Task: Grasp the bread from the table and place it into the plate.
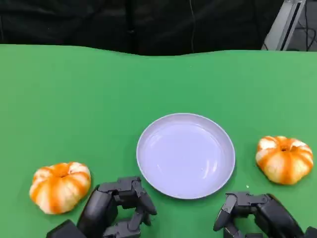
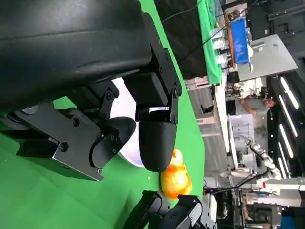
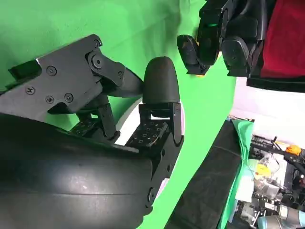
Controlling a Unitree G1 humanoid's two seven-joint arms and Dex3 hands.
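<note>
Two orange-and-white pumpkin-shaped breads lie on the green table. One bread is at the front left, the other bread at the right. The pale round plate stands between them with nothing in it. My left hand hovers near the front edge, just right of the left bread and apart from it, fingers apart and holding nothing. My right hand is low at the front right, in front of the right bread, also holding nothing. In the left wrist view the right bread lies beyond my fingers.
The green table stretches far back to a dark curtain. A metal stand rises at the back right. The right wrist view shows my left hand across the plate.
</note>
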